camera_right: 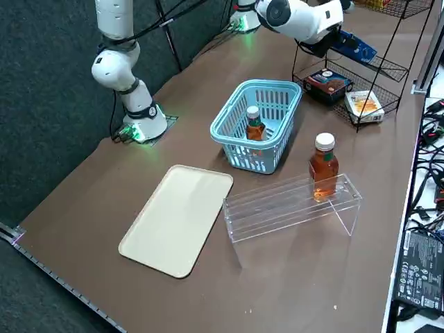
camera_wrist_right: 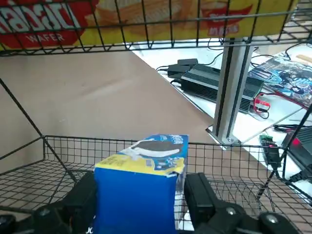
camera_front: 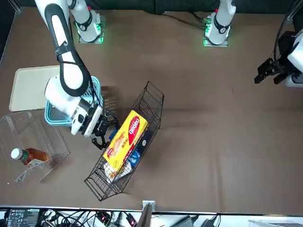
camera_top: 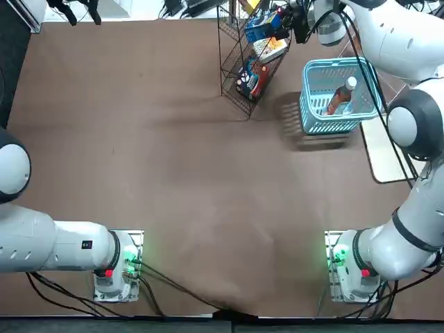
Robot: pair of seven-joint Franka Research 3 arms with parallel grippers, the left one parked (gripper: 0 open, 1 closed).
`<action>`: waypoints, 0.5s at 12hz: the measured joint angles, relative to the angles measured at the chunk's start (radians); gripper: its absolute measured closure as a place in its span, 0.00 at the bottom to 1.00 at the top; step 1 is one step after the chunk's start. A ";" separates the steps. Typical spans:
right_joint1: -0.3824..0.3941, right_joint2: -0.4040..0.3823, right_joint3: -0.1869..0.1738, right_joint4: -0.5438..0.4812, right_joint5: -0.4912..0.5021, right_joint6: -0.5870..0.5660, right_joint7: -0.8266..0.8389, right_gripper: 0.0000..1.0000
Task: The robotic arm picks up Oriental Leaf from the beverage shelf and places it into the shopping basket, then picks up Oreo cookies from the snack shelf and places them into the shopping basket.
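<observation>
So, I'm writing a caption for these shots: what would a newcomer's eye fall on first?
Probably the bright yellow pack on the black wire rack. Next, the blue pack between the fingers of the right gripper at that rack, then the light blue basket holding a tea bottle.

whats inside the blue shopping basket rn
One tea bottle with a white cap leans inside the shopping basket. The basket's slotted side hides part of its lower end; the right gripper is away at the wire rack.
</observation>
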 joint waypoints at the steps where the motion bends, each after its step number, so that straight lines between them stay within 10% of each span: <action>1: 0.000 0.001 0.000 0.002 0.000 0.000 0.000 0.00; 6: 0.000 0.001 -0.001 0.003 0.001 0.000 0.000 0.11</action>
